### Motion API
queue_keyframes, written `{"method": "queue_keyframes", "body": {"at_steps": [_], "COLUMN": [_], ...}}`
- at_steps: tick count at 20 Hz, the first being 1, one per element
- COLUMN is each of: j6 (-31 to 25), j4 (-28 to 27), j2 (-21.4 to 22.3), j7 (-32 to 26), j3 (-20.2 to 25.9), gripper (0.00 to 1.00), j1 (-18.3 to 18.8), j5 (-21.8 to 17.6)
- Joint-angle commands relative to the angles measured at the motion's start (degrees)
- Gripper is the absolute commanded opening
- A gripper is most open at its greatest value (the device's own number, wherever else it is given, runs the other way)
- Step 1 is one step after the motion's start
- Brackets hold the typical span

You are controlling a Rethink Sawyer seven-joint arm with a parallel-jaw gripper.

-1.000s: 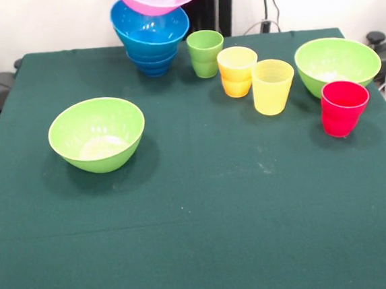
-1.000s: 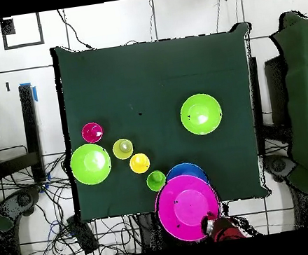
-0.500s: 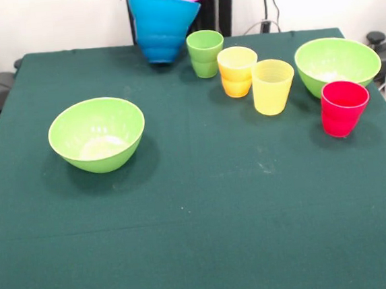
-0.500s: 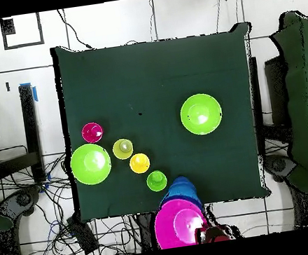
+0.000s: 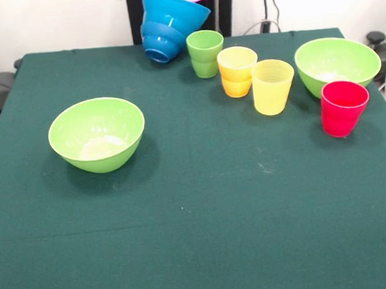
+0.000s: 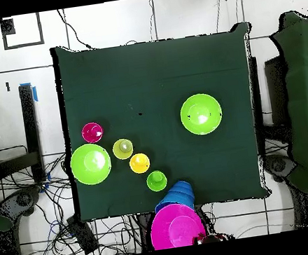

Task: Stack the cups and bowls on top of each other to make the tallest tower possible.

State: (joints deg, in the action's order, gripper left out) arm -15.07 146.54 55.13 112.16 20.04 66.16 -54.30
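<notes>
Green-clothed table [image 5: 205, 211], white wall behind. Gripper barely glimpsed, apparently red bit [image 6: 213, 238] beside pink bowl [image 6: 175, 230]; finger state cannot be told. Pink bowl atop tilted blue tower [image 5: 169, 25], at table edge. Farther out: green cup [image 5: 205, 53], orange cup [image 5: 237, 71], yellow cup [image 5: 273, 86], red cup [image 5: 342, 108], two lime bowls [image 5: 97, 134].

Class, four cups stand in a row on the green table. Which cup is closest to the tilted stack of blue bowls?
The green cup. It stands right beside the blue bowls, at that end of the row; the orange, yellow and red cups trail away from it.
</notes>
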Motion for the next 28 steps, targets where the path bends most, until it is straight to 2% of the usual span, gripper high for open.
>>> {"method": "queue_keyframes", "body": {"at_steps": [1,7,10,13,19,21,24,28], "j6": [-0.93,-2.55,-4.18,-3.51,-2.23,0.66,-0.44,0.54], "j4": [1.79,3.32,3.29,2.07,3.38,3.89,4.05,4.60], "j2": [-0.75,3.04,5.25,7.92,13.50,13.50,11.93,9.63], "j7": [2.26,-0.74,-3.88,-5.85,-6.97,-5.22,-4.69,-1.96], "j3": [0.71,3.80,6.93,10.91,17.52,19.26,22.23,23.51], "gripper": [0.00,0.00,0.00,0.00,0.00,0.00,0.00,0.00], "j1": [0.04,2.13,3.82,4.64,5.38,5.39,5.17,3.55], "j5": [2.47,6.53,9.86,12.20,18.01,18.20,21.65,23.31]}}
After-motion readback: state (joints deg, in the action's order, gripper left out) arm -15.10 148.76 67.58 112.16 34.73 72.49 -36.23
